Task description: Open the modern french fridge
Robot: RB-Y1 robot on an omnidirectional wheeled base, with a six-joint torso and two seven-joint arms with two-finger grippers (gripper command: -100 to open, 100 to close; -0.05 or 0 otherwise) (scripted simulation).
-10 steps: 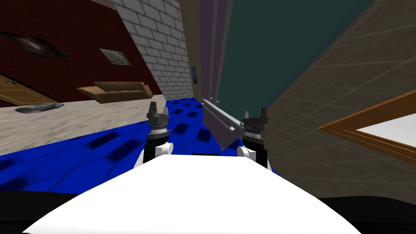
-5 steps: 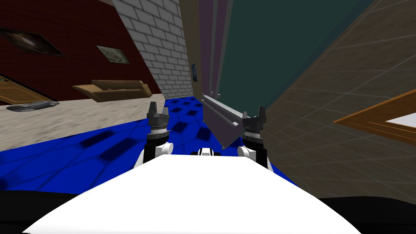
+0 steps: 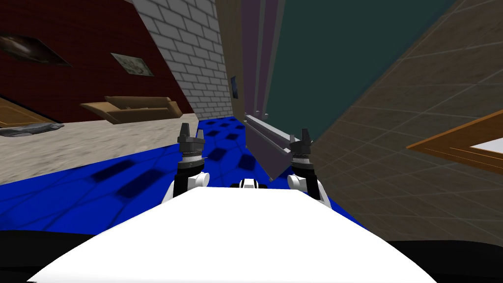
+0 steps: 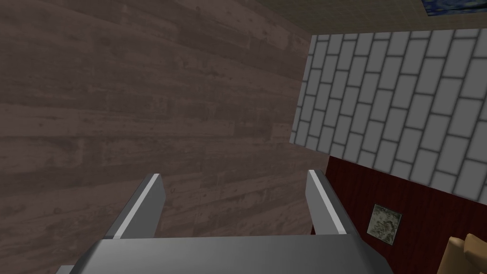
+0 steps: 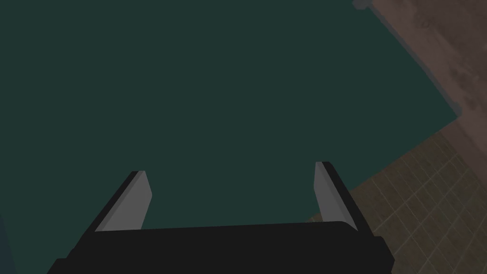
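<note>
At fridge front | step: reach for handle, judged; nothing gripped yet | R gripper [image 3: 304,138] held spread, empty, aimed at dark teal fridge door [image 3: 339,59] | grey handle bar [image 3: 267,143] just beside it, L-ward | next: bar to be straddled, fingers then closed | L gripper [image 3: 191,131] spread, empty, apart.

The fridge [image 3: 334,54] rises tall and dark teal through the upper centre-right of the head view, with a long grey bar handle [image 3: 267,145] jutting from its foot at centre.
</note>
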